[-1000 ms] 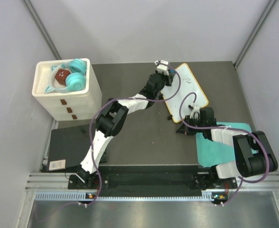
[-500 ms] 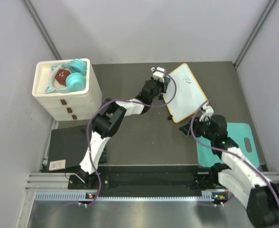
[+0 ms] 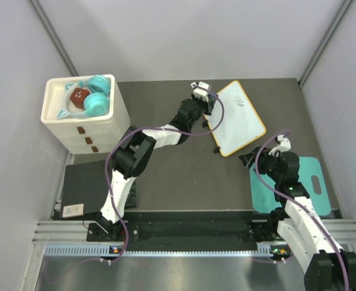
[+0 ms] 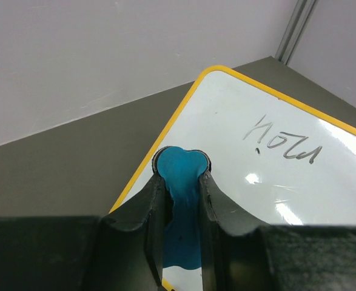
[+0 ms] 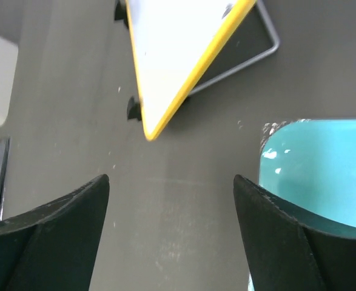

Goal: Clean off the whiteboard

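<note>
1. Just ahead of the left jaws: whiteboard (image 4: 287, 182) on table (image 4: 62, 176), scribble (image 4: 281, 142) off to the right, unwiped.
2. Left jaws clamped on blue eraser (image 4: 181, 173), tip poking out front, prob. so it meets the board first.
3. Right jaws apart, empty; board corner ahead, teal mat (image 5: 323, 170) beside. Still on the move.

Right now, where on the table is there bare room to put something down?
The widest bare patch of table lies in the middle, between the left arm, the whiteboard and the teal mat. A strip runs at the back between the white drawers and the left gripper holding an eraser. It is crowded near the whiteboard's front corner, by the right gripper.
</note>
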